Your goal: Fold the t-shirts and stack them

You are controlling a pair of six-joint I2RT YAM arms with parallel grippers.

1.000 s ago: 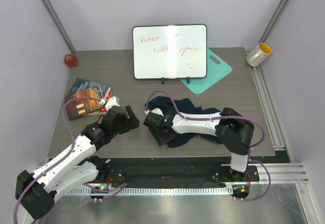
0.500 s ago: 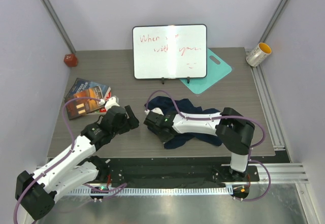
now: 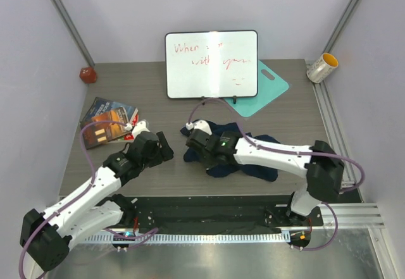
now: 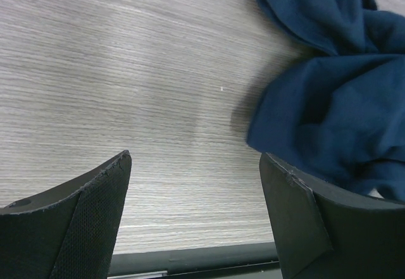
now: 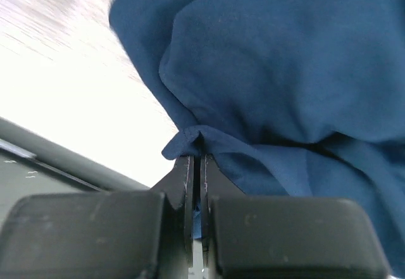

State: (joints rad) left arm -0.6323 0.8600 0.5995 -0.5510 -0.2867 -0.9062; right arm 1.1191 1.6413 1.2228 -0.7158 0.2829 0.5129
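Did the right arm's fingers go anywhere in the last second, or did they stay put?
Yes. The right fingers, now pinched shut on a fold of the t-shirt, moved up off the table, lifting the cloth along.

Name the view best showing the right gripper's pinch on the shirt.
Right wrist: the right gripper is shut on a fold of the shirt. Top external hides the pinch; left wrist shows the shirt, no pinch.
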